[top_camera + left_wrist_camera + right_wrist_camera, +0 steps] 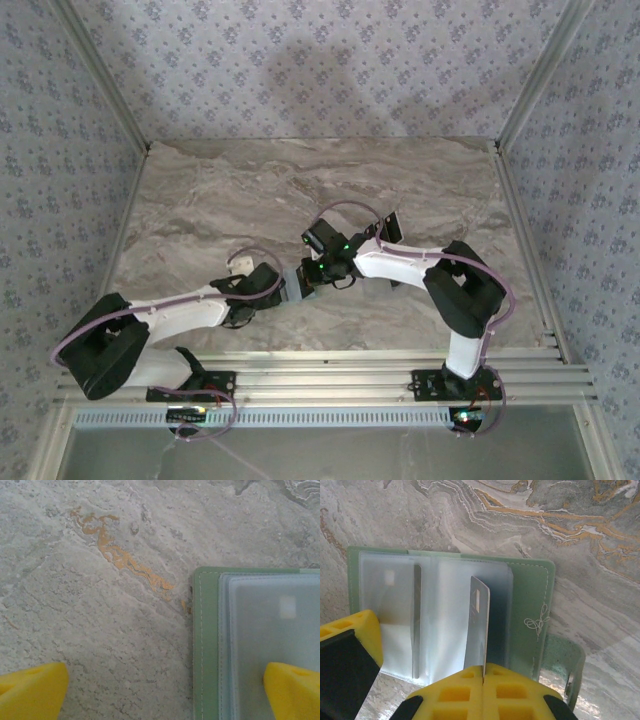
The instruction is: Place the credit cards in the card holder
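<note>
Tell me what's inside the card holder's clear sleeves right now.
The right gripper is shut on a card, held edge-on over the clear sleeves of the card holder. A thin grey edge, perhaps another card, stands between two sleeves. Frosted plastic blurs a card lying flat in the left sleeve.

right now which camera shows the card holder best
The right wrist view: the card holder lies open, nearly whole, with its clear sleeves and green cover. The left wrist view catches one green corner and part of a sleeve. In the top external view the arms hide most of it.
</note>
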Available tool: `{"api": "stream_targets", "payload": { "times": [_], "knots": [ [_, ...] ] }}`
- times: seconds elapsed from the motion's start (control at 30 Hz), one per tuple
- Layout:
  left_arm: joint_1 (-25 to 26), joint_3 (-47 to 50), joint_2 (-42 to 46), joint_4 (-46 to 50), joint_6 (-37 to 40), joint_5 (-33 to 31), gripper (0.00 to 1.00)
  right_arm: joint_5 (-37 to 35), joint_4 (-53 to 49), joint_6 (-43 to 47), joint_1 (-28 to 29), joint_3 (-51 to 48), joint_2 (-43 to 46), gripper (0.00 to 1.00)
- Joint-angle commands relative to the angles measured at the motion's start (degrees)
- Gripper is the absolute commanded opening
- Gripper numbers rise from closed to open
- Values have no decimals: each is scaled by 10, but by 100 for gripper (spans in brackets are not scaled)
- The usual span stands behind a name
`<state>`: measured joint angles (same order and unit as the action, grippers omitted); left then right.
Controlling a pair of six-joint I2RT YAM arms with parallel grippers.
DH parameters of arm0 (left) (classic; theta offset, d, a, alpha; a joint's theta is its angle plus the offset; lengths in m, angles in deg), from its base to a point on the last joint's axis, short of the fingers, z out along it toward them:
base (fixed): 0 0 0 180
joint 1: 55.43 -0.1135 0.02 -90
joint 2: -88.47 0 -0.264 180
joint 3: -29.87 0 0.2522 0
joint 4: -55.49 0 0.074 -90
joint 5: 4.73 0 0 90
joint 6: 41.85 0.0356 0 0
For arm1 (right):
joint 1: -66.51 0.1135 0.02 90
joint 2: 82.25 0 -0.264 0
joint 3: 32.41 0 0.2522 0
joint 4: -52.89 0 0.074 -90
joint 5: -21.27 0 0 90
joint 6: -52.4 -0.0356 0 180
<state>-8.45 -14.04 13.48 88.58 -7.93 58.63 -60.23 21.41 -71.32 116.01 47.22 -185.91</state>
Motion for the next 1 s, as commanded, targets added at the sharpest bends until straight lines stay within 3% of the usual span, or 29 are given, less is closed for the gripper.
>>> {"api": "stream_targets", "payload": {
  "times": [0.0,0.5,0.97],
  "knots": [
    [-3,16,4,34,-11,-16,100,-6,-15,-8,-2,-10,-23,0],
    [-3,29,6,26,-14,-12,99,97,112,-19,-37,-51,41,0],
    [-3,40,16,23,-16,-12,98,160,223,-53,-37,-70,-4,0]
  ]
}}
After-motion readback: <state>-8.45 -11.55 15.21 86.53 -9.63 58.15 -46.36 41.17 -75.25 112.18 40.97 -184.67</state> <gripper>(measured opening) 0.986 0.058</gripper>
